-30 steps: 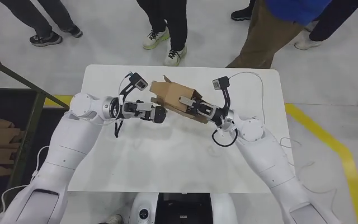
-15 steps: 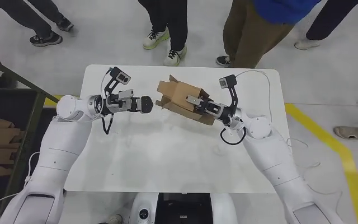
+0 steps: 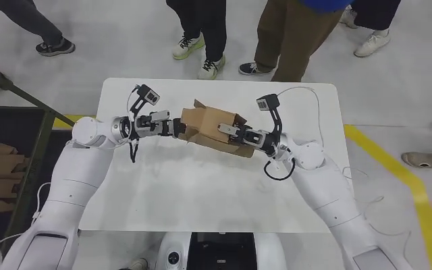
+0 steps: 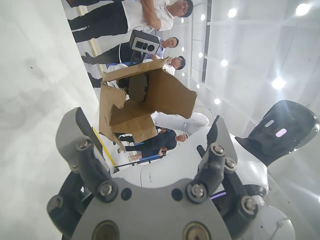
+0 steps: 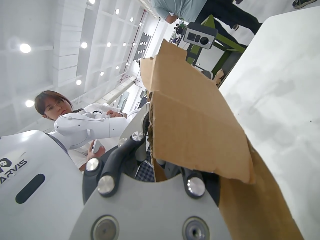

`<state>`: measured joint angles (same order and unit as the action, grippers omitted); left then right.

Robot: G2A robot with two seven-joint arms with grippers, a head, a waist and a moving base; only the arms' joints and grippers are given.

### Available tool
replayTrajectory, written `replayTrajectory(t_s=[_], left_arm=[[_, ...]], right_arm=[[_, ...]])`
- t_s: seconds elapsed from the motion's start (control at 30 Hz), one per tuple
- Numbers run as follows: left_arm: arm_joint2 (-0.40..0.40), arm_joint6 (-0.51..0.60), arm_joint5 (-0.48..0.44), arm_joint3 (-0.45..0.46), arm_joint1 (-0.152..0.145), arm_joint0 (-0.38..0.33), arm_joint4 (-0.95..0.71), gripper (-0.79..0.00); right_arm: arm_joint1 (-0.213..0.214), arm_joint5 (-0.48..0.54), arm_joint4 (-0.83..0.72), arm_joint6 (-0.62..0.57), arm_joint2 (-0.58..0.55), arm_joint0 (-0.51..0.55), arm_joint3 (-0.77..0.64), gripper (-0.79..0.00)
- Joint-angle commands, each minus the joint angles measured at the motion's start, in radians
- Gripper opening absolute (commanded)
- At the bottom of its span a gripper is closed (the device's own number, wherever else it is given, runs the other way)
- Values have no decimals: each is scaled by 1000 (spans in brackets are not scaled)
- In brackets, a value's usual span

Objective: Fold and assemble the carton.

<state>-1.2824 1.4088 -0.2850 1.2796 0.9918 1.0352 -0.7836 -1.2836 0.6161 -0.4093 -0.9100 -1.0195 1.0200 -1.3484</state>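
The brown carton [image 3: 210, 123] is half unfolded with ragged flaps and hangs well above the middle of the white table [image 3: 202, 196]. My right gripper [image 3: 234, 136] is shut on the carton's wall at its right end. In the right wrist view one finger [image 5: 140, 126] presses the cardboard [image 5: 195, 126], which hides the other finger. My left gripper [image 3: 177, 127] stands open at the carton's left end. In the left wrist view the carton's open end [image 4: 150, 96] faces this gripper [image 4: 147, 117], just beyond the fingertips. I cannot tell whether they touch.
Several people stand along the table's far edge, shoes [image 3: 202, 57] close to it. A white cable [image 3: 307, 94] loops over the back right of the table. A dark rack holding flat cardboard [image 3: 10, 169] stands to the left.
The left gripper first drew back to the left, away from the carton. The right arm then brought the carton leftward, so its end now sits at the open left gripper.
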Motion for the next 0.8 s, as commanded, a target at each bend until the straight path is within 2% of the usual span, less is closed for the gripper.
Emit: replayTrajectory(t_s=[0.0, 0.3, 0.77], left_arm=[[9, 19, 11, 4, 2, -2, -14, 0], [10, 50, 34, 16, 8, -10, -73, 0], [17, 50, 39, 34, 15, -14, -76, 0]], right_arm=[[-1, 2, 4, 11, 1, 0, 0, -785], [-3, -2, 26, 2, 25, 6, -14, -785], [-4, -14, 18, -24, 46, 15, -29, -785]])
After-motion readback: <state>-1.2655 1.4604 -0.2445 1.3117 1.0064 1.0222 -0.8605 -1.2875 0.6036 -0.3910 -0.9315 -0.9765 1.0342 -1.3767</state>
